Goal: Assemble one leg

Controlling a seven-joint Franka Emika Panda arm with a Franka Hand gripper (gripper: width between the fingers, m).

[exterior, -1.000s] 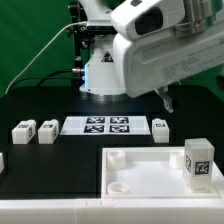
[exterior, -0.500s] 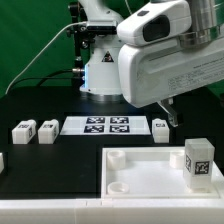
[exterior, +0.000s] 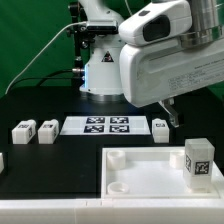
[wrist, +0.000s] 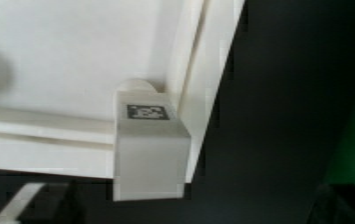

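Observation:
One leg (exterior: 199, 162) stands upright in the corner of the big white tray-like piece (exterior: 140, 168) at the exterior view's right, marker facing the camera. The wrist view looks down on this leg (wrist: 153, 150) and the tray (wrist: 67, 70). Three more legs lie on the black table: two at the exterior view's left (exterior: 22, 131) (exterior: 46, 131) and one right of the marker board (exterior: 161, 128). My gripper (exterior: 170, 118) hangs above the table behind the tray, near that third leg, holding nothing that shows. Only its fingers (exterior: 167, 106) show, and their gap is wide open.
The marker board (exterior: 96, 125) lies flat in the middle of the table. The robot base (exterior: 98, 72) stands behind it. A green backdrop lies behind. A pale blurred shape (wrist: 32, 200) in the wrist view is part of my gripper's finger.
The arm's hand swung and dropped a little in the exterior view a second ago, then kept sinking slowly. The legs and tray have not moved.

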